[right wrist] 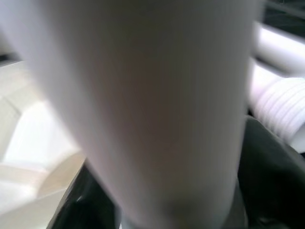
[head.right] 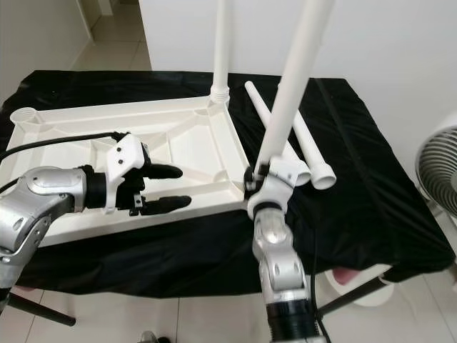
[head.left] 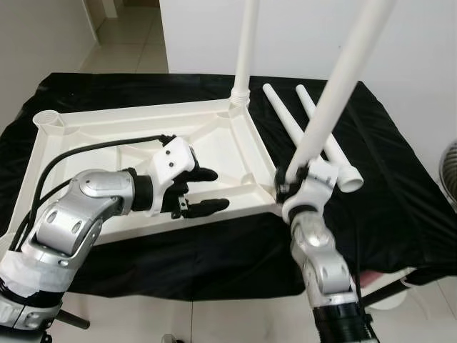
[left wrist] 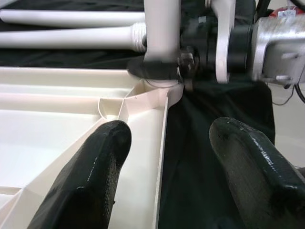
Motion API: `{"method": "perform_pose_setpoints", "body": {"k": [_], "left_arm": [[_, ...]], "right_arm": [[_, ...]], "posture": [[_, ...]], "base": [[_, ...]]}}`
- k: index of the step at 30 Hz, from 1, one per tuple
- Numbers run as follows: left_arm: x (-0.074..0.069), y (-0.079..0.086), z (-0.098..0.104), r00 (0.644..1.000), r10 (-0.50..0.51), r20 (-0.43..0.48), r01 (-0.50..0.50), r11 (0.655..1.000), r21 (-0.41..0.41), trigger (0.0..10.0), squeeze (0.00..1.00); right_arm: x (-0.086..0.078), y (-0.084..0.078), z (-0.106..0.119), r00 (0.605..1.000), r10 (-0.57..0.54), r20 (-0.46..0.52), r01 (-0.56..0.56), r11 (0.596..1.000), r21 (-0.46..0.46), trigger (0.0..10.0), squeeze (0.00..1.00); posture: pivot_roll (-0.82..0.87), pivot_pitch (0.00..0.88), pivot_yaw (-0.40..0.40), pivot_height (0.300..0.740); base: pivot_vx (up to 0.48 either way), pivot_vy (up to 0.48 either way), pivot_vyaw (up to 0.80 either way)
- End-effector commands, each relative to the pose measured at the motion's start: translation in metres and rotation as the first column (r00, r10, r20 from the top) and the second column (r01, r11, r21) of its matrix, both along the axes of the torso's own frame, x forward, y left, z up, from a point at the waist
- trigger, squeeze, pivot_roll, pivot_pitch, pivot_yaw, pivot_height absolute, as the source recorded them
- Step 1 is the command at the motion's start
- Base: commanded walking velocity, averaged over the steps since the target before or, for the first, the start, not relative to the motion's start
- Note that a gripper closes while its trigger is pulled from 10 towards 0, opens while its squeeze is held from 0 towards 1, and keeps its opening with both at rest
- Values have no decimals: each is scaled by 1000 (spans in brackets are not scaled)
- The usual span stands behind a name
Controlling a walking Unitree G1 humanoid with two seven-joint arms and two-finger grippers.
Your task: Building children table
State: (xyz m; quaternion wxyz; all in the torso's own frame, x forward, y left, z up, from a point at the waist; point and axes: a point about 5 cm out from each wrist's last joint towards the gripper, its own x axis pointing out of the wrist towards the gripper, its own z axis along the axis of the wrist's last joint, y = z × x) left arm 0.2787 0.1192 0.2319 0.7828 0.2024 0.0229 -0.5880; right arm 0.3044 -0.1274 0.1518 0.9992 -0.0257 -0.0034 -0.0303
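**A:** Where do your grippers stand?

**Me:** My right gripper (head.left: 291, 177) is clamped on a white table leg (head.left: 335, 93), low on the shaft, with the leg's foot at the near corner socket of the upturned tabletop (head.left: 107, 136). My left gripper (head.left: 203, 189) hovers just over the tabletop's near rim, fingers (left wrist: 90, 171) spread wide with nothing between them, pointing toward that same corner.

**A:** What worries you?

**Me:** The leg stands nearly straight up in my right gripper. If I push or twist it in at a slant, I reckon it binds or skips off the socket, and the tabletop slides on the black cloth (head.left: 371, 186), since my left gripper isn't pressing it down.

**A:** Anything seated already?

**Me:** The far corner socket beyond my right gripper holds one upright leg (head.left: 246, 50). The socket far off past my left gripper looks empty. Two spare legs (head.left: 303, 125) lie on the cloth just beyond my right gripper.
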Motion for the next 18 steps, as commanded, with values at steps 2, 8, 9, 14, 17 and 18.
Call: {"method": "perform_pose_setpoints", "body": {"k": [2, 8, 9, 14, 17, 18], "left_arm": [[-1, 1, 2, 1000, -5, 5, 5, 1000, 1, 10000, 0], [-2, 1, 2, 1000, -5, 6, 5, 1000, 1, 10000, 0], [-2, 1, 2, 1000, -5, 6, 5, 1000, 1, 10000, 0], [-2, 0, 4, 1000, -10, 7, 10, 1000, -7, 10000, 0], [-2, -3, 6, 1000, -26, 8, 26, 999, -21, 10000, 0], [-3, -3, 6, 1000, -30, 8, 30, 999, -23, 10000, 0]], "right_arm": [[-1, -2, -15, 997, 47, -59, -47, 999, 12, 10000, 1000], [0, 3, 22, 960, 244, 141, -246, 969, -2, 10000, 0], [0, 2, 25, 955, 255, 152, -254, 967, -24, 10000, 0], [-2, -4, 33, 923, 351, 159, -336, 935, -110, 10000, 0], [-5, -8, 37, 871, 475, 121, -451, 874, -182, 10000, 0], [-6, -10, 37, 859, 500, 108, -473, 857, -202, 10000, 0]], "posture": [[-6, 149, 36, 740], [-6, 149, 36, 740], [-8, 142, 33, 740], [-12, 137, 33, 740], [-15, 135, 32, 740], [-15, 135, 32, 740]], "base": [[0, 0, 0], [0, 0, 0], [0, 0, 0], [0, 0, 0], [0, 0, 0], [0, 0, 0]]}}
